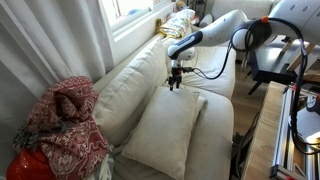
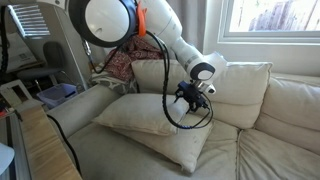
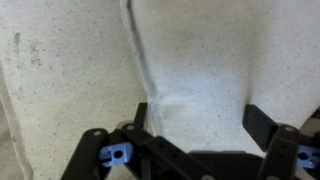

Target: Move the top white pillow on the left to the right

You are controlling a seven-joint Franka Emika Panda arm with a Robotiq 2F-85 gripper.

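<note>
The top white pillow [image 1: 165, 130] is cream and plump, and lies on the sofa seat in both exterior views [image 2: 135, 113]. A flatter twin pillow [image 2: 190, 152] lies under it, with its edge showing [image 1: 203, 108]. My gripper [image 1: 175, 85] hovers just above the top pillow's far edge, close to the sofa back, and shows over the same spot in an exterior view [image 2: 190, 100]. In the wrist view the gripper [image 3: 200, 120] is open, its two black fingers spread over cream fabric with a seam [image 3: 140, 60] running between them. Nothing is held.
The cream sofa [image 1: 135, 80] has large back cushions [image 2: 250, 85]. A red patterned cloth [image 1: 65, 125] is heaped at one end of the sofa [image 2: 120, 65]. A yellowish cushion [image 1: 180, 22] lies at the far end. A wooden table with equipment [image 1: 275, 130] stands in front.
</note>
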